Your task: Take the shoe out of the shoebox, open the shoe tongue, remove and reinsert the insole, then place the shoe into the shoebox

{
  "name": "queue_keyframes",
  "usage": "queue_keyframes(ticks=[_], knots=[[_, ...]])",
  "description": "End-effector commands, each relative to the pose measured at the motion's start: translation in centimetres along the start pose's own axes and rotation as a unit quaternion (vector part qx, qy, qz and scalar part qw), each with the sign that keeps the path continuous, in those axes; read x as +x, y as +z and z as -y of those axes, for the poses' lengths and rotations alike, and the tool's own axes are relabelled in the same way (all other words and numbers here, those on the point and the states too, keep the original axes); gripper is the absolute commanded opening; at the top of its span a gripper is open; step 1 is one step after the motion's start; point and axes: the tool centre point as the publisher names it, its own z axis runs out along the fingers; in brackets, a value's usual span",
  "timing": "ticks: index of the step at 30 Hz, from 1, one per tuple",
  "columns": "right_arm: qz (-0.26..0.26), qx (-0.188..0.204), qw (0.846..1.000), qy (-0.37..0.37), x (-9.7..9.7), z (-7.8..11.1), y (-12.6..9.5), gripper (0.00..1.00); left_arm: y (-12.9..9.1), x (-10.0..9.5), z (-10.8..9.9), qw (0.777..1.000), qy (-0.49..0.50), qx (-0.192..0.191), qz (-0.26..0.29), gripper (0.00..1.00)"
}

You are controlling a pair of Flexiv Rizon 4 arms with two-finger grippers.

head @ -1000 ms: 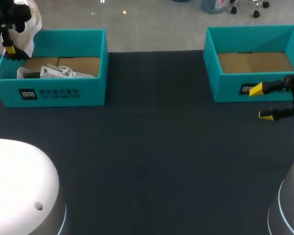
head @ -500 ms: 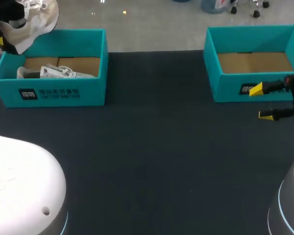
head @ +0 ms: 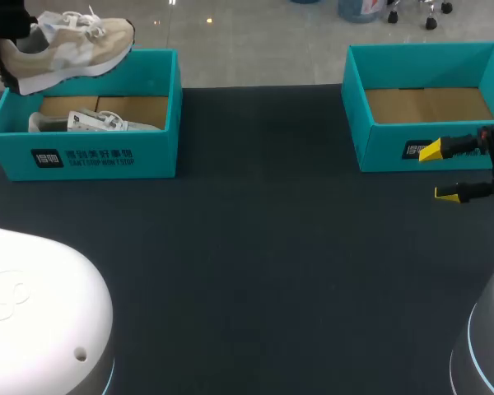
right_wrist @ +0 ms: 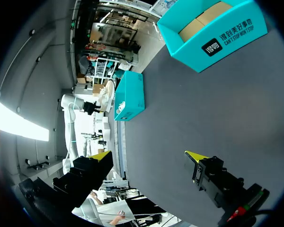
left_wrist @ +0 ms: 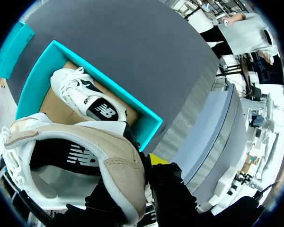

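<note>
Showing the left pincer point(left_wrist: 137, 185) pinching the heel of the beige sneaker point(head: 66, 49), which hangs sole-down and roughly level above the rear wall of the left shoebox point(head: 107, 158), its toe pointing toward the desk's middle. 1 white sneaker point(head: 99, 123) lies on its side on the cardboard floor inside that turquoise box. The right shoebox point(head: 387, 152), also turquoise, stands well apart at the far right of the dark desk point(head: 263, 263). The right pincer point(head: 439, 173) hovers just before its front wall, its 2 yellow-tipped fingers spread wide with nothing between them.
</note>
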Motion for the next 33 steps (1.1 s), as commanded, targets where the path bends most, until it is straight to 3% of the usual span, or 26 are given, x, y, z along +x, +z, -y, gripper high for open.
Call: queue_keyframes(ticks=[1,18,33], knots=[[0.002,0.0,1.0,0.001,0.1,0.1,0.0,1.0,-0.1,0.6,0.6,0.988,0.15,-0.038,0.002,0.0],[0.002,0.0,1.0,0.001,0.1,0.1,0.0,1.0,-0.1,0.6,0.6,0.988,0.15,-0.038,0.002,0.0],[0.002,0.0,1.0,0.001,0.1,0.1,0.0,1.0,1.9,-1.3,-5.0,0.975,0.214,-0.063,0.024,0.0]])
